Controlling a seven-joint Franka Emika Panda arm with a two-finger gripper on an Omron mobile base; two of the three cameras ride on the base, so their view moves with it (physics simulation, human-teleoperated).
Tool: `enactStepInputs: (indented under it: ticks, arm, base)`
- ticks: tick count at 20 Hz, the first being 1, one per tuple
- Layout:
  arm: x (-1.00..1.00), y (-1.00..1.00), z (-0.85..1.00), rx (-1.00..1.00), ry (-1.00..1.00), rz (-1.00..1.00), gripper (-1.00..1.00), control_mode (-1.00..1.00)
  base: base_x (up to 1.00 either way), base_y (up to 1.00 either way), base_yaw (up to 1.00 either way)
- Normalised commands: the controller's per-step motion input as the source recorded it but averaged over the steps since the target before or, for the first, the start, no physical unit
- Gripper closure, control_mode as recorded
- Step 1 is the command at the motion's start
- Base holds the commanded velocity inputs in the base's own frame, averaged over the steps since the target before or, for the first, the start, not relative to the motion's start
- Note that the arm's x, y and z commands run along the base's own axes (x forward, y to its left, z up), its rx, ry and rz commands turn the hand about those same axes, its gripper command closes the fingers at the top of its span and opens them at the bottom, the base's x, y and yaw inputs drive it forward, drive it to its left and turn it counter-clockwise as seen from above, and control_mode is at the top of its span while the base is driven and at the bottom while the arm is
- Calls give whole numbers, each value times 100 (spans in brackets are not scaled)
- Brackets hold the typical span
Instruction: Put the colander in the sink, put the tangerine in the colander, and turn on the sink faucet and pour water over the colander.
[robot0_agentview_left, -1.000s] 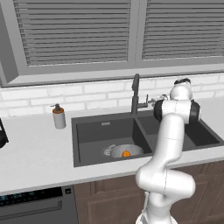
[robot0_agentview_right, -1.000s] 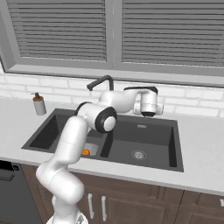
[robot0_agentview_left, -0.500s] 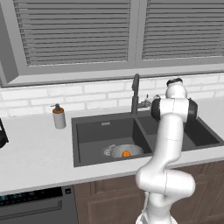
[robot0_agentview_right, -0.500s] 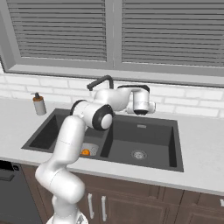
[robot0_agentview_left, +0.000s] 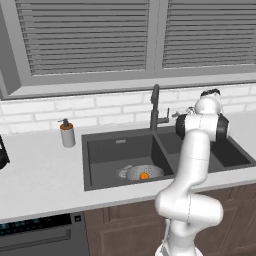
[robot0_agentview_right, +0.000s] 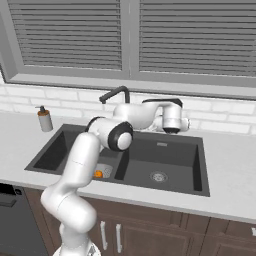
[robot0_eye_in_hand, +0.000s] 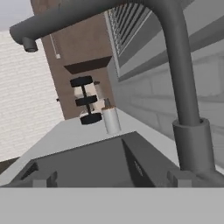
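Dark sink faucet (robot0_eye_in_hand: 181, 87) beside open gripper (robot0_agentview_right: 172, 131)

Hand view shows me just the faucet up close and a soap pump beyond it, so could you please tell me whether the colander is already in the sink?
Observer: Yes, the colander sits on the floor of the left basin of the sink.
Operator: Thank you. Is the tangerine in it?
Observer: It is. The tangerine lies inside the colander.
Operator: And where is my claw relative to the basins?
Observer: The claw is up by the back edge of the right basin, just right of the faucet.
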Motion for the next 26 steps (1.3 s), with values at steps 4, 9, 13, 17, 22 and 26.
enactStepInputs:
  ticks: [4,9,13,17,22,26]
  arm:
    - [1,-76,0,0,-13,0,-100,-100]
    - [42,-14,0,0,0,0,-100,-100]
    - [52,0,-3,0,1,0,-100,-100]
    - [51,8,-7,0,7,0,-100,-100]
    - [26,38,-16,-1,7,0,-100,-100]
    - [6,37,-24,-5,9,0,-100,-100]
  base:
    - [0,0,0]
    - [0,0,0]
    - [0,0,0]
    - [0,0,0]
    - [0,0,0]
    - [0,0,0]
